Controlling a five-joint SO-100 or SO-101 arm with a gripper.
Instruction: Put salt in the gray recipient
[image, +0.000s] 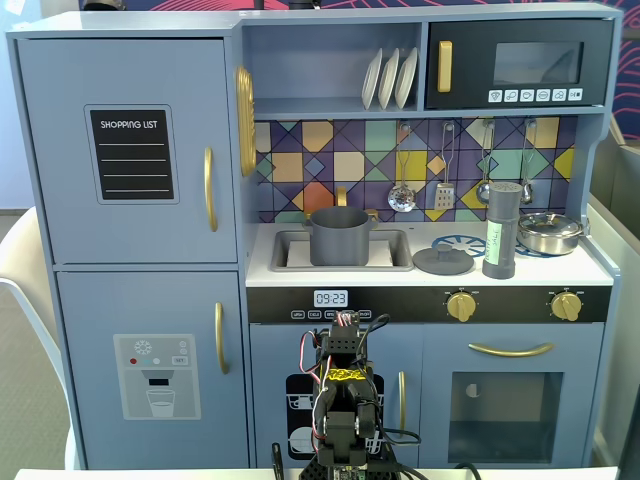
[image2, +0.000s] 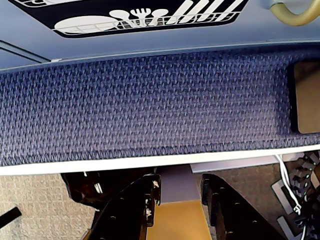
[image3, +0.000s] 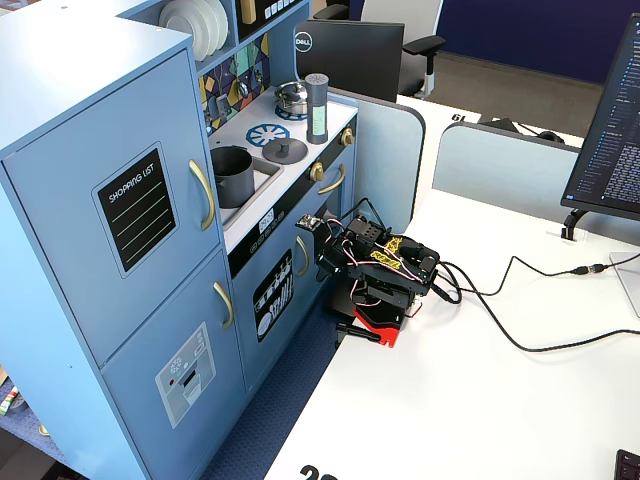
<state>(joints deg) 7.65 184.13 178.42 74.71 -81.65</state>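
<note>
- Salt (image: 499, 229): a tall, slim dark-gray cylinder with a lighter cap and a pale green label. It stands upright on the toy kitchen's worktop (image: 590, 272), at the right in a fixed view, just left of the steel pan (image: 549, 232) and right of the flat round lid (image: 443, 260). In the other fixed view the salt (image3: 317, 107) stands at the near edge of the stove area.
- Gray recipient (image: 339, 235): a gray cylindrical pot with small side handles, upright inside the sink basin (image: 284, 251), well left of the salt. In the other fixed view the pot (image3: 232, 176) sits in the same recess.
- Arm (image3: 378, 268): folded low on the white desk (image3: 480, 400), in front of the kitchen's lower doors, well below and apart from both pot and salt.
- Jaws (image2: 180, 197): seen in the wrist view at the bottom edge, two dark fingers (image2: 147, 200) set apart with a clear gap between them, nothing gripped. Beyond the gap lie a pale strip and blue carpet (image2: 150, 105).
- Kitchen fittings: three white plates (image: 390, 78) upright on the shelf, utensils (image: 401, 195) hanging against the coloured tile backsplash, and two gold knobs (image: 461, 305) below the stove.
- Desk extras: black cables (image3: 520, 300) trailing from the arm toward a monitor (image3: 610, 120) at the right edge.
</note>
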